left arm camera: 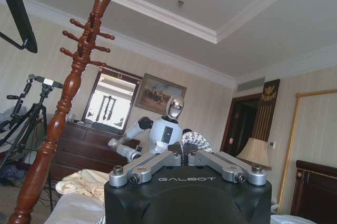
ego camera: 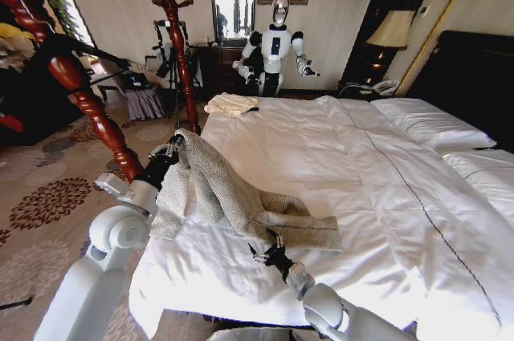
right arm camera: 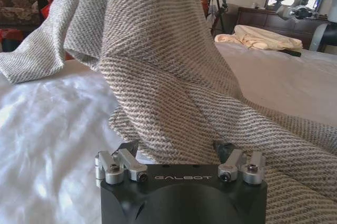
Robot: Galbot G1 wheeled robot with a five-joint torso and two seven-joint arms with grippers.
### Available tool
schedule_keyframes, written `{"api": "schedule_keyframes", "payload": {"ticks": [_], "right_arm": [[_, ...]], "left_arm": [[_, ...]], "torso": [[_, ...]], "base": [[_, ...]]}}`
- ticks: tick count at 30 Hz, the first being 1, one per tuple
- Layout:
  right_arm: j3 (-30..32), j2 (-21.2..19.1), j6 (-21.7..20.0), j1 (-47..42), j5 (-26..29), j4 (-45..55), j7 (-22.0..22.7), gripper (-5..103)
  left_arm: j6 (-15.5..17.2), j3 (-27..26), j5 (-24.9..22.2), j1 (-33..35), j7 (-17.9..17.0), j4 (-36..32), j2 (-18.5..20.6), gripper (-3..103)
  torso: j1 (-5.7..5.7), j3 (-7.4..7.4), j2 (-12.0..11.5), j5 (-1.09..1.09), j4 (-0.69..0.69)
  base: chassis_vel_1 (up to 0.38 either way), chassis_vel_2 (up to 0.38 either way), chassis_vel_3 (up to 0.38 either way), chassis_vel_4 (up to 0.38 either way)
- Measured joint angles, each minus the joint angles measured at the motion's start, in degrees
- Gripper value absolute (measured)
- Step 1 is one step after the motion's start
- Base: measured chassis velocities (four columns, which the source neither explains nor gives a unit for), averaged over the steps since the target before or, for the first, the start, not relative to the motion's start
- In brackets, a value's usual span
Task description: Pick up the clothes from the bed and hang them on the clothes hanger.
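Observation:
The clothes point(ego camera: 233, 196), a grey-beige flecked knit jacket, hang from my left gripper point(ego camera: 173, 148) above the bed's left edge and trail down onto the white duvet of the bed point(ego camera: 385, 196). In the left wrist view my left gripper point(left arm camera: 185, 153) is shut on a fold of the knit point(left arm camera: 196, 140). My right gripper point(ego camera: 270, 243) stands low over the bed against the jacket's lower part. Its fingers point(right arm camera: 126, 149) are open, with the jacket point(right arm camera: 158, 76) draped just ahead and between them. The black clothes hanger point(left arm camera: 18, 13) hangs above, beside a wooden pole point(left arm camera: 79, 76).
Two reddish-brown pegged poles point(ego camera: 80, 92) point(ego camera: 178, 44) stand on the carpet left of the bed. A cream folded cloth point(ego camera: 231, 103) lies at the bed's far corner. Another white robot point(ego camera: 277, 44) stands beyond, before a dark dresser. White pillows point(ego camera: 434, 124) lie at the right.

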Motion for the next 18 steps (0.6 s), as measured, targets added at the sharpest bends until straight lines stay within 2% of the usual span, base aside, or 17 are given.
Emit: {"api": "schedule_keyframes", "payload": {"ticks": [1,2,3,5,6,9,10,11,13,14,18], "right_arm": [[0.46,0.19,0.43,-0.04,0.69,0.00,0.41,75],[0.73,0.30,0.67,-0.08,1.12,0.00,0.79,75],[1.08,0.44,0.98,-0.26,1.97,0.01,1.48,64],[1.22,0.46,1.30,-0.49,2.69,0.18,1.67,64],[1.27,0.46,1.66,-0.74,3.15,0.42,1.64,59],[1.82,0.31,4.79,-1.66,4.51,0.88,-1.36,42],[1.82,0.31,4.79,-1.66,4.51,0.88,-1.36,42],[2.06,0.25,6.18,-1.77,4.89,0.76,-2.87,42],[3.14,-0.16,10.60,-1.89,6.90,0.02,-8.57,32],[3.14,-0.16,10.60,-1.89,6.90,0.02,-8.57,32],[4.16,-0.65,11.59,-1.75,10.96,-0.77,-10.22,10]], "left_arm": [[0.00,-0.02,0.00,0.06,-0.01,-0.07,0.00,1],[0.00,-0.03,0.00,0.08,-0.01,-0.10,0.00,1],[0.00,-0.05,0.00,0.09,-0.07,-0.12,-0.04,1],[0.00,-0.05,0.00,0.08,-0.15,-0.12,-0.08,1],[0.00,-0.05,0.00,0.06,-0.19,-0.10,-0.09,1],[-0.01,-0.04,0.00,0.05,-0.61,0.23,-0.10,1],[-0.01,-0.04,0.00,0.05,-0.61,0.23,-0.10,1],[-0.02,-0.03,0.00,0.05,-0.73,0.33,-0.10,1],[-0.08,-0.01,0.01,0.04,-1.04,0.59,-0.06,1],[-0.08,-0.01,0.01,0.04,-1.04,0.59,-0.06,1],[-0.13,0.10,-0.18,-0.06,-1.55,0.60,-0.02,1]], "torso": [[0.00,0.00,0.00,0.00,0.00],[0.00,0.00,0.00,0.00,0.00],[0.00,0.00,0.00,0.00,0.01],[0.00,0.00,0.00,0.00,0.00],[0.00,0.00,0.00,0.00,0.00],[0.00,0.00,0.00,0.00,0.00],[0.00,0.00,0.00,0.00,0.00],[0.00,0.00,0.00,0.00,0.00],[0.00,0.00,0.00,0.00,0.00],[0.00,0.00,0.00,0.00,0.00],[0.00,0.00,0.00,0.00,0.00]], "base": [[0.000,0.000,0.000,0.000],[0.000,0.000,0.000,0.000],[0.000,0.000,0.000,0.000],[0.000,0.000,0.000,0.000],[0.000,0.000,0.000,0.000],[0.000,0.000,0.000,0.000],[0.000,0.000,0.000,0.000],[0.000,0.000,0.000,0.000],[0.000,0.000,0.000,0.000],[0.000,0.000,0.000,0.000],[0.000,0.000,0.000,0.000]]}}
